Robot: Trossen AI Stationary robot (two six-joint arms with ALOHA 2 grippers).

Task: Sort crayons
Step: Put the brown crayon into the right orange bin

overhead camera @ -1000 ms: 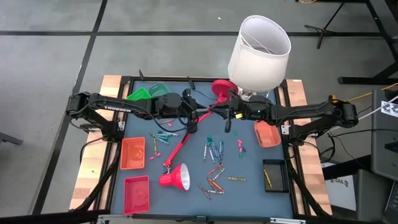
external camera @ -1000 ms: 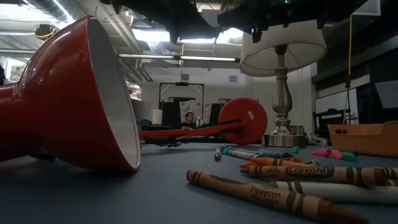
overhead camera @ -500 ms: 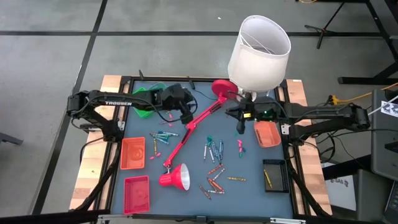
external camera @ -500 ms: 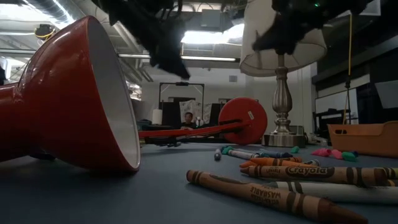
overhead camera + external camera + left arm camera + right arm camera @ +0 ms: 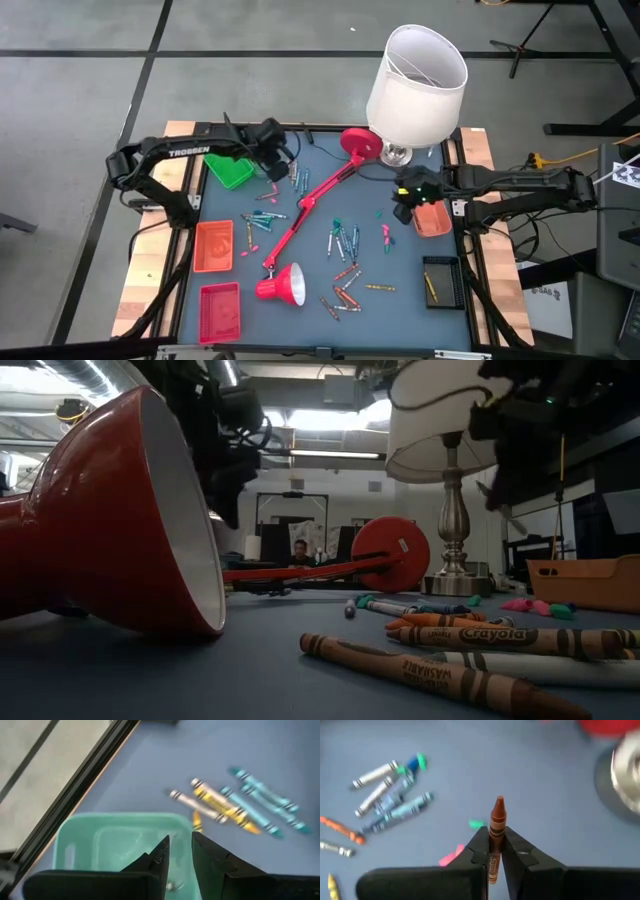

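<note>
Right tool (image 5: 493,851) pinches a brown crayon (image 5: 495,827), tip pointing forward, above the blue desk (image 5: 400,310) just beside the orange tray (image 5: 432,218) on the right side. Left tool (image 5: 180,851) hangs over the green tray (image 5: 107,842) at the far left corner, its fingers a narrow gap apart and holding nothing. Loose crayons (image 5: 345,262) lie scattered mid-desk, more (image 5: 262,217) near the red lamp arm (image 5: 308,205), and one yellow (image 5: 431,288) in the black tray (image 5: 441,280).
</note>
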